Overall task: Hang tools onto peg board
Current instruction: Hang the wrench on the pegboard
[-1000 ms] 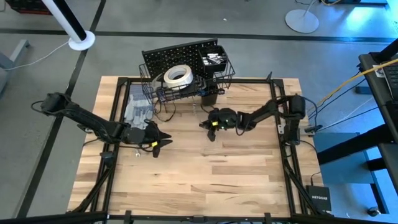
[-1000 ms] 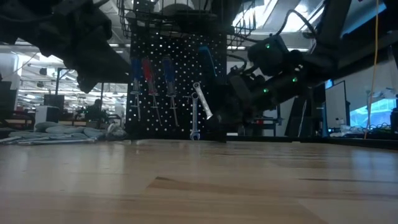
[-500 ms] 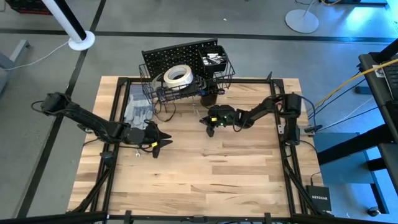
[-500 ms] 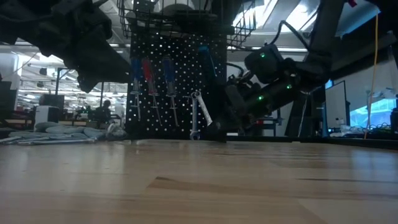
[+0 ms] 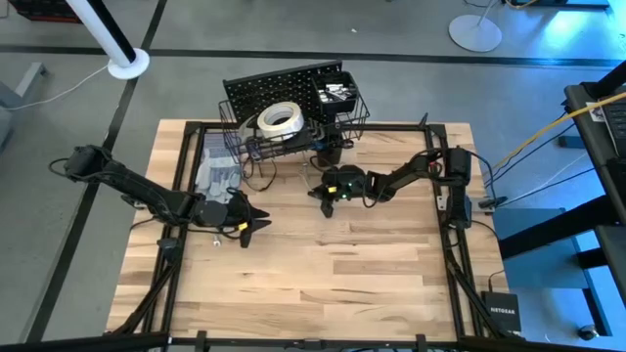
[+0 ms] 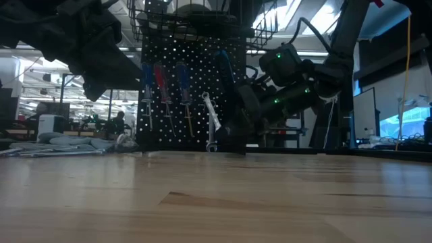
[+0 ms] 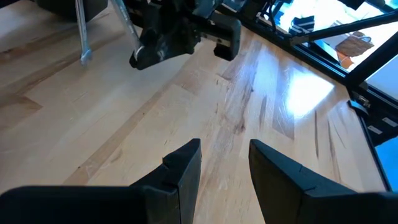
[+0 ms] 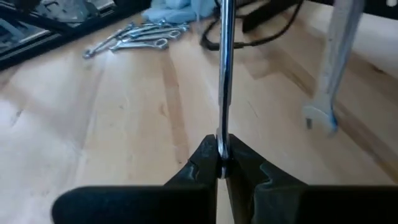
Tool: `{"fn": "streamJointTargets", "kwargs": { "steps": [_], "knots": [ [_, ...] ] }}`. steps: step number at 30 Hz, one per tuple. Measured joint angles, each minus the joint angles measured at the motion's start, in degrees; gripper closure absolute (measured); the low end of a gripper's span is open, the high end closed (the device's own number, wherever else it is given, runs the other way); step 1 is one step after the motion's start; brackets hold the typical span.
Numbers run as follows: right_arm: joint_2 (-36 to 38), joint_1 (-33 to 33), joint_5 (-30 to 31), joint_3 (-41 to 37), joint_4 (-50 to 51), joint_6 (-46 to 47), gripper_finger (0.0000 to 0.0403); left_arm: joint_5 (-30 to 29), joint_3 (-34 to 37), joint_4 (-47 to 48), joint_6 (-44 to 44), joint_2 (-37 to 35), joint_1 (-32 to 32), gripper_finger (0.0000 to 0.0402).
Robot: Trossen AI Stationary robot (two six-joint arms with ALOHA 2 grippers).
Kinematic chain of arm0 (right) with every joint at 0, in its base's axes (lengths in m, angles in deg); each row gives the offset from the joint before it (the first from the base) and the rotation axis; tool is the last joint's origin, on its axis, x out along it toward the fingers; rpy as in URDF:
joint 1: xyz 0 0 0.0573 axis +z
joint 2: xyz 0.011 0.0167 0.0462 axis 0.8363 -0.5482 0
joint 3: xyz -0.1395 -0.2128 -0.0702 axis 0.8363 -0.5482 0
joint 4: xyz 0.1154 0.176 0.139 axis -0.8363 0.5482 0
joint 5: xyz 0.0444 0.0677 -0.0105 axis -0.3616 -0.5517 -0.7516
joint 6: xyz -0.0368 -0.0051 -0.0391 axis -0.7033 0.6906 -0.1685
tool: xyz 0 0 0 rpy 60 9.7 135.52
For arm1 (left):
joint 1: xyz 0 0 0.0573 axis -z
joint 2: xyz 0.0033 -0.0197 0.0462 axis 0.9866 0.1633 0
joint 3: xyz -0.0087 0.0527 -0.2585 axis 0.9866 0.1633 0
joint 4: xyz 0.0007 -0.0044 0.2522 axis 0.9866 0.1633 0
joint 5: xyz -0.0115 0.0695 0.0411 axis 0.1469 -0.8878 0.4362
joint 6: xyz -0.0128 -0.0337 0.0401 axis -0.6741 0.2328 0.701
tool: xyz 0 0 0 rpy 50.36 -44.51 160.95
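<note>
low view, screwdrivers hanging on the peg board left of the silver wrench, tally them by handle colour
blue screwdrivers: 2
red screwdrivers: 1
total: 3

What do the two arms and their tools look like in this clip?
Both arms are black, jointed and slim. The left tool has two dark, blocky, wedge-shaped fingers. The right tool has matching dark fingers, and green indicator lights glow on its wrist. Black cables run at the right arm's base.

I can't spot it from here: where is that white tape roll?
In the high view the white tape roll lies in the black wire basket on the peg board, at the table's far edge.
</note>
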Motion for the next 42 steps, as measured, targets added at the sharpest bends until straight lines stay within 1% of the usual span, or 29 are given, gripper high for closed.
{"fn": "streamJointTargets", "kwargs": {
  "steps": [8, 17, 28, 34, 37, 42],
  "knots": [
    [0.23, -0.07, 0.94, -0.50, 0.41, 0.35, 0.0387, -0.02, 0.00, 0.24, 0.00, 0.00, 0.00, 0.0274],
    [2.64, -0.09, 1.46, -6.81, -5.72, 2.96, 0.0387, -0.01, 0.00, 0.34, -0.57, 0.00, 1.22, 0.0274],
    [2.17, -0.60, 0.98, -3.59, -4.64, 1.65, 0.0387, -0.04, 0.00, 0.20, -0.91, -0.02, 1.20, 0.0274],
    [2.09, -0.94, 2.91, -3.61, -1.19, 1.57, 0.0387, -0.04, 0.00, 0.24, -1.03, -0.02, 1.20, 0.0274],
    [2.09, -0.96, 3.36, -3.61, -1.23, 1.56, 0.0387, -0.06, 0.00, 0.20, -1.03, 0.00, 1.18, 0.0274],
    [2.09, -2.11, 6.60, -3.61, -1.16, 1.44, 0.0387, -0.15, 0.00, 0.21, -1.05, -0.02, 1.18, 0.0274]
  ]
}}
